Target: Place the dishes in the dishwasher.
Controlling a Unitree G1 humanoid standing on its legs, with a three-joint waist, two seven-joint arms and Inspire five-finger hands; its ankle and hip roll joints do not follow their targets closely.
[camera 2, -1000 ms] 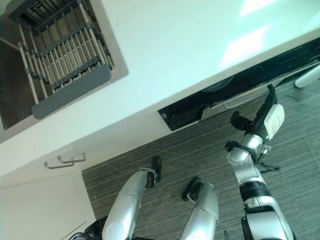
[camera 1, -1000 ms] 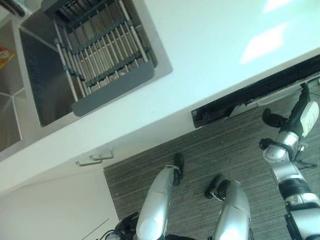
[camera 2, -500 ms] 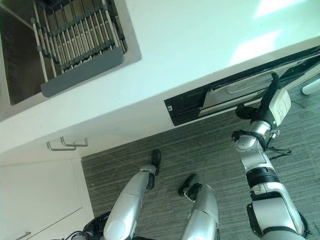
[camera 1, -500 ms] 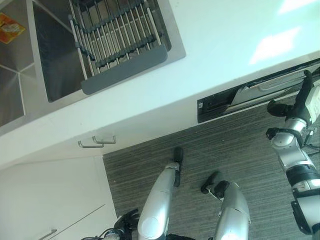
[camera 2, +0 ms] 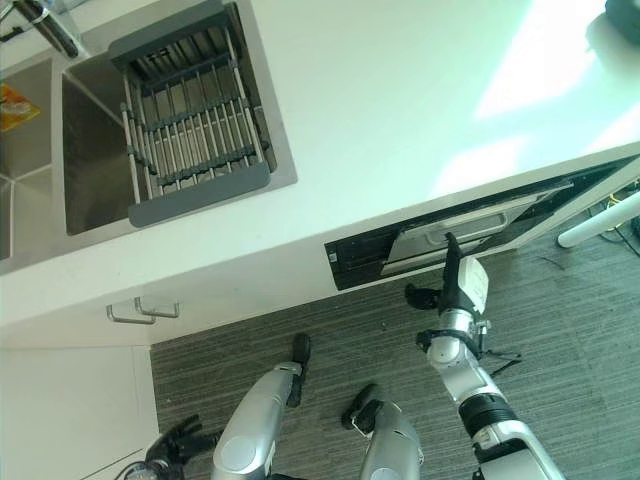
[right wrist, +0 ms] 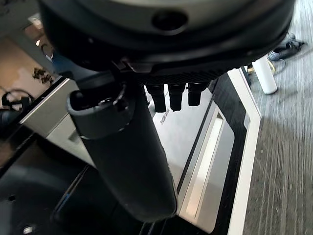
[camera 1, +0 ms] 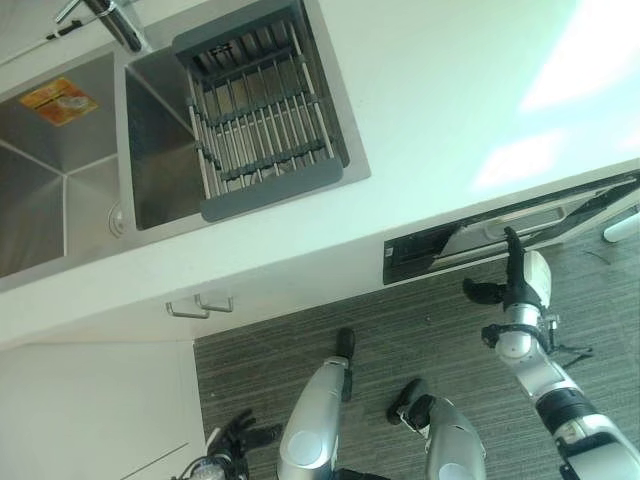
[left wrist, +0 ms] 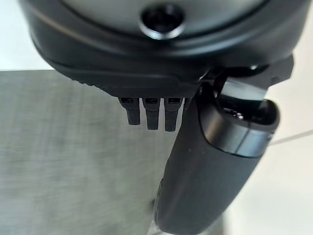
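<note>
The dishwasher sits under the white counter [camera 1: 440, 120], its door [camera 1: 520, 222] tilted out a little at the top. My right hand [camera 1: 518, 285] is raised in front of the door, fingers straight up and reaching its upper edge, thumb out to the side. In the right wrist view the thumb [right wrist: 127, 156] points at the door's recessed handle [right wrist: 215, 147], with dark interior beside it; the hand is open and holds nothing. My left hand [camera 1: 232, 437] hangs low by the white cabinet, fingers relaxed and empty. No dish is in either hand.
A grey dish rack [camera 1: 265, 110] lies across the steel sink [camera 1: 150, 170], with the faucet [camera 1: 112, 22] behind it. Two cabinet handles [camera 1: 200, 303] show below the counter. A dark object [camera 2: 625, 15] sits at the counter's far right. A white post [camera 2: 598, 218] stands right of the dishwasher.
The camera has swung, bringing more of the sink and counter into view. The dishwasher door is further closed, and my right hand stays at its upper edge.
</note>
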